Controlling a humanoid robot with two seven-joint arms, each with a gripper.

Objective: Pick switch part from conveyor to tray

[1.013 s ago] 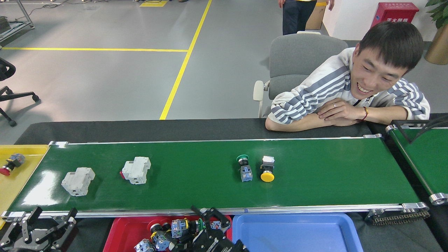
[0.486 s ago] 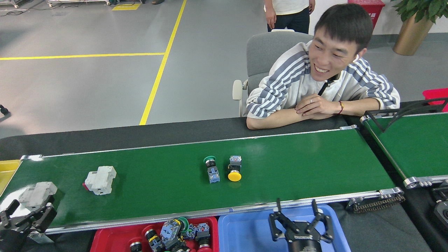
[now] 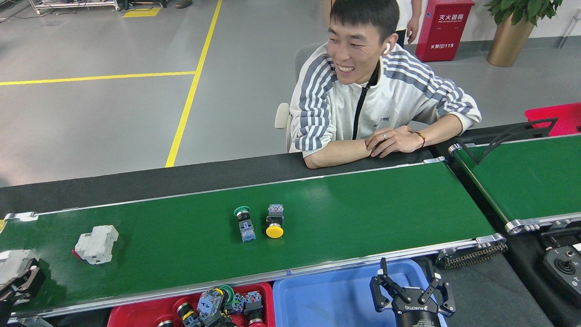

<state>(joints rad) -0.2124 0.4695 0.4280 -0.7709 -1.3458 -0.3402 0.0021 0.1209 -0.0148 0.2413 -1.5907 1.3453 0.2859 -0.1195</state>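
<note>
Left gripper (image 3: 18, 284) (jaw state cannot be told) at the conveyor's (image 3: 363, 204) left end, against a white block (image 3: 10, 265). Second white block (image 3: 96, 244) nearby. Mid-belt: green switch (image 3: 245, 222) beside yellow switch (image 3: 275, 221). Near side: red tray (image 3: 131, 313), blue tray (image 3: 327, 295). Right gripper (image 3: 412, 293) spread over the blue tray. Person (image 3: 363, 100) leaning at the far edge.

Two push-button switches (image 3: 245, 223) (image 3: 275, 220) on belt (image 3: 363, 213); two white breakers (image 3: 96, 244) (image 3: 11, 265); two trays (image 3: 331, 295) (image 3: 136, 313).
</note>
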